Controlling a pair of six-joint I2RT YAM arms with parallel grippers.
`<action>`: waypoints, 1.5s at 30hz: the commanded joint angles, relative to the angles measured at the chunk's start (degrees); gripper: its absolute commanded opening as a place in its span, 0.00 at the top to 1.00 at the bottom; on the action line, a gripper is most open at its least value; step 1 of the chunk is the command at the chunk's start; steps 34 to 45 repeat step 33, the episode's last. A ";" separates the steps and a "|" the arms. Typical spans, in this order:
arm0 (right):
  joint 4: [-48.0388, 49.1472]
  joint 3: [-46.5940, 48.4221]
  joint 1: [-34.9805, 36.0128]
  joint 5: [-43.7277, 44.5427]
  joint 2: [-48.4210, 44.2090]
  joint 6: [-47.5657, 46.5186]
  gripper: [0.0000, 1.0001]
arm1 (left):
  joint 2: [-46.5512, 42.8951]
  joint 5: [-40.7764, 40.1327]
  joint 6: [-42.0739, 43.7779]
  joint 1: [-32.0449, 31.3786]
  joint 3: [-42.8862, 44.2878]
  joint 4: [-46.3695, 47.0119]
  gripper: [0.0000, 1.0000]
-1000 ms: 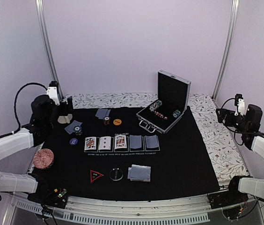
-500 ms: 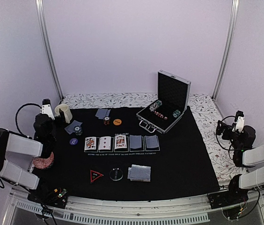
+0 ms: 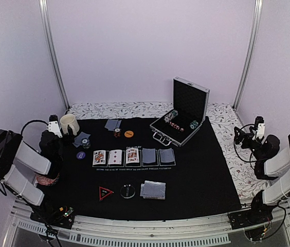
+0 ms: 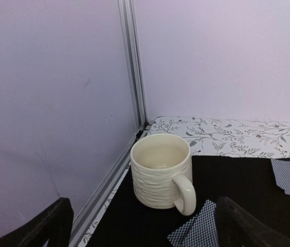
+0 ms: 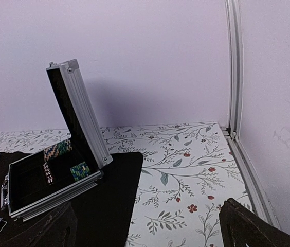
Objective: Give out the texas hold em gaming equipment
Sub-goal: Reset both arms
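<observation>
Five cards lie in a row mid-mat, three face up and two showing grey-blue backs. A card deck, a black-and-white disc and a red-edged triangle marker lie near the front. An orange disc, a purple disc, two card pairs and small chip stacks lie further back. My left gripper is open and empty, facing the cream mug. My right gripper is open and empty over the floral cloth, right of the case.
The open silver case holds chip rows at the mat's back right. A reddish chip pile lies by the left arm. The black mat sits on floral cloth, with frame posts at the back corners.
Both arms have folded back toward their bases. My left gripper has drawn away from the mug, which now stands uncovered. My right gripper has sunk lower at the table's right edge.
</observation>
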 commanded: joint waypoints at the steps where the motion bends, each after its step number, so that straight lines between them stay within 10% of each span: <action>1: 9.72 -1.60 0.68 -3.79 3.41 -0.66 0.01 | 0.28 0.42 0.15 0.38 -1.13 4.74 0.02; 45: 5.82 2.03 4.69 -0.98 7.24 -4.49 0.01 | 0.75 8.08 -2.25 4.09 1.01 0.10 0.02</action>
